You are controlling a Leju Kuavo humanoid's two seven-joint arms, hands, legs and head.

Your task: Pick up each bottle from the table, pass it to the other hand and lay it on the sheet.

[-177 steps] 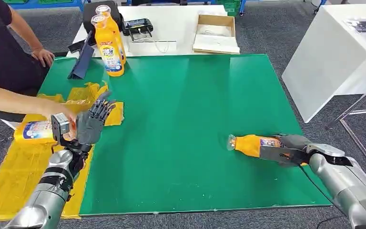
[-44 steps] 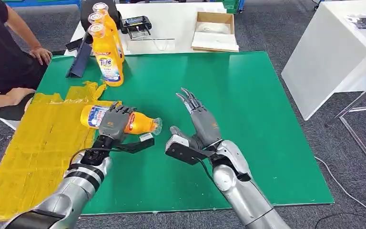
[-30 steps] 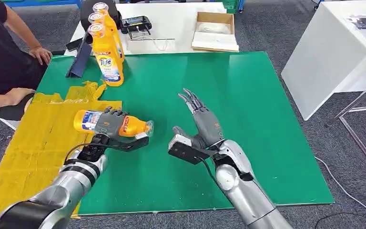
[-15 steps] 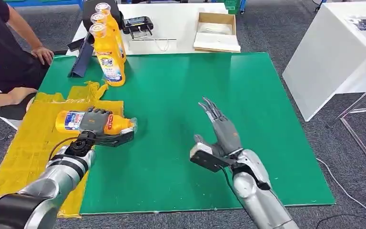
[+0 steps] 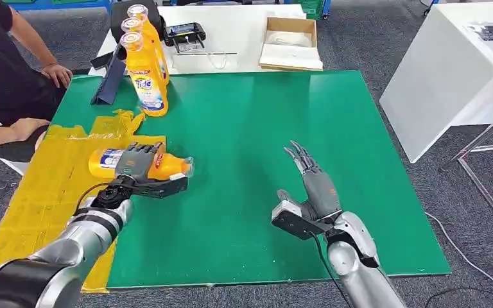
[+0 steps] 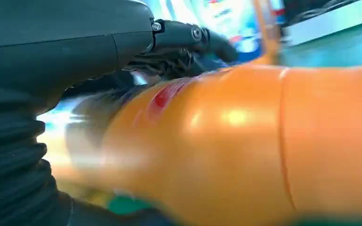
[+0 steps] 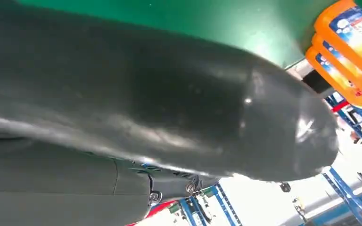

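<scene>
Green table [image 5: 250, 192]: left hand [image 5: 136, 165] grips bottle [image 5: 106, 162] over yellow sheet [image 5: 51, 186]; right hand [image 5: 314, 186] empty, fingers spread.

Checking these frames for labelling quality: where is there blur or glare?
Head view: sharp, soft sheen on the green mat. Left wrist view: the held bottle is close and blurred, with a highlight. Right wrist view: the right hand is smeared; background overexposed.

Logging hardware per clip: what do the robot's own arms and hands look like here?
Both arms are silver metallic tubes with dark joints. The left hand and right hand are dark grey with slim black segmented fingers. A black boxy module sits at each wrist, with thin black cables looping along the forearms. The left wrist view shows a ribbed grey cover.
</scene>
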